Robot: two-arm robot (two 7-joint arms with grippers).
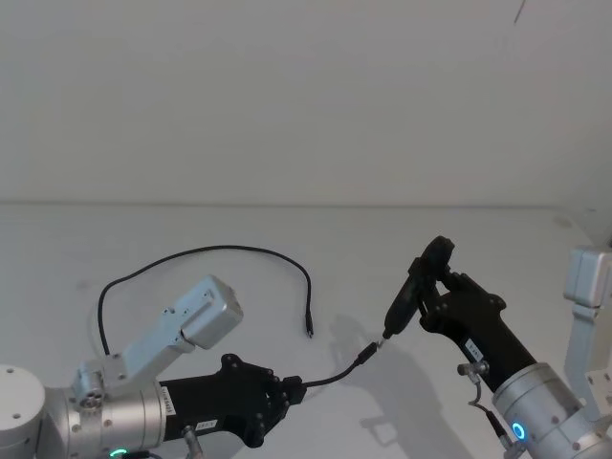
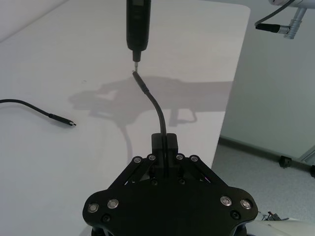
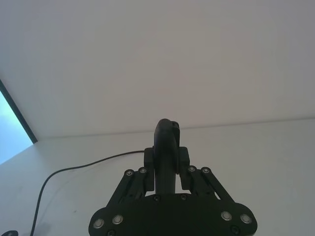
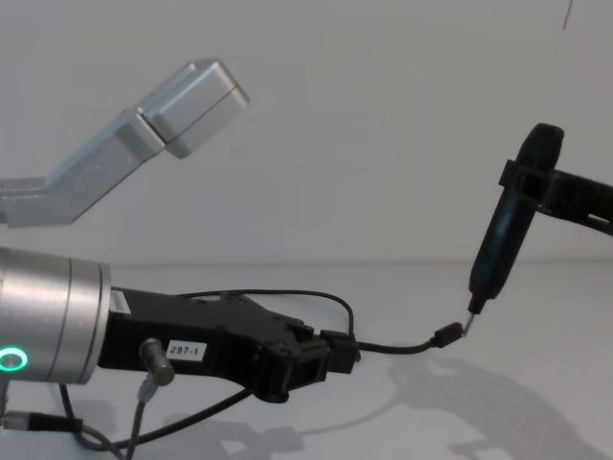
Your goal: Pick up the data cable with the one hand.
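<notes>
My left tool (image 4: 335,353) is clamped on the data cable (image 4: 397,346), lifted off the bench (image 1: 143,239); its plug points straight at the pen (image 4: 503,235) clamped in my right tool (image 1: 430,287) (tips nearly touching).

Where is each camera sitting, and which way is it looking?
Head view: high up, looking down at the table; both arms show, left gripper holding the data cable.
Chest view: low, looking across; left gripper comes from the left, the pen-shaped tool from the right.
Left wrist view: on the left arm, looking along its fingers to the cable's plug.
Right wrist view: on the right arm, behind the right gripper clamping the tool.
Head and chest share plug meeting tool tip.
</notes>
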